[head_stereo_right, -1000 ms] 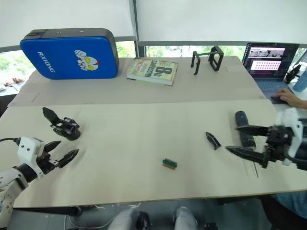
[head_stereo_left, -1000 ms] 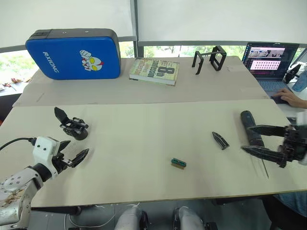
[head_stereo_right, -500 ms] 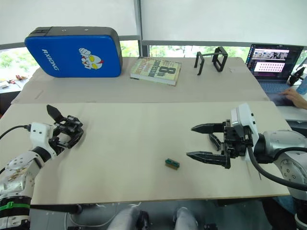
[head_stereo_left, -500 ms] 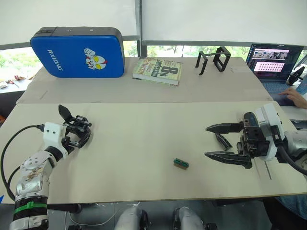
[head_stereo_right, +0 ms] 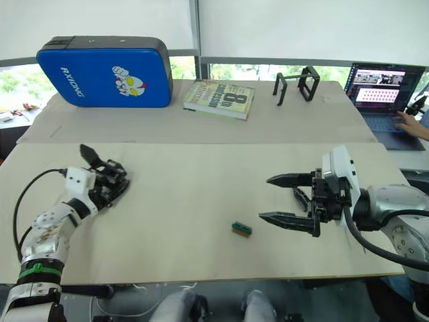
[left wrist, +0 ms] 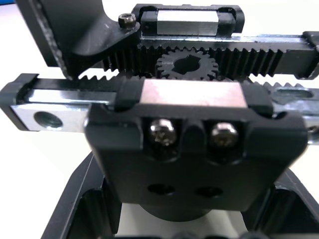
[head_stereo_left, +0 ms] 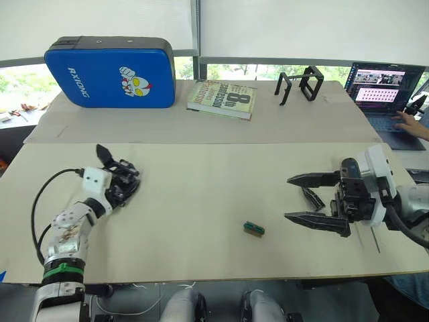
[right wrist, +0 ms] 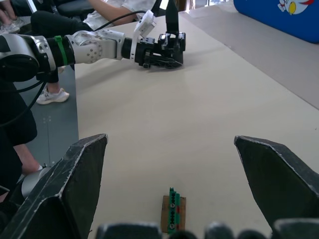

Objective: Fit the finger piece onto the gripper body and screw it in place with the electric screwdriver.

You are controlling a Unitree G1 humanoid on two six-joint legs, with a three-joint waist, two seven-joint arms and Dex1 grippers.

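The gripper body [head_stereo_left: 123,182], a small black blocky part with one blade standing up from it, lies on the left of the table. My left gripper [head_stereo_left: 115,191] is closed around it. In the left wrist view the gripper body [left wrist: 194,134] is very close, with its rack, gear and two screws showing. The finger piece [head_stereo_left: 312,198], a small black blade, lies flat on the table well below my open right gripper [head_stereo_left: 287,198]. Behind that gripper the electric screwdriver [head_stereo_left: 348,166] is mostly hidden.
A tiny green block [head_stereo_left: 253,229] lies near the table's middle front. At the back are a blue case [head_stereo_left: 110,70], a book [head_stereo_left: 221,98] and open black frames [head_stereo_left: 301,82]. A laptop [head_stereo_left: 385,87] and a person's hand [head_stereo_left: 409,121] are at the far right.
My left gripper reached the gripper body, closed on it and carried it a little to the right. My right gripper swung left from the screwdriver to hover high above the finger piece.
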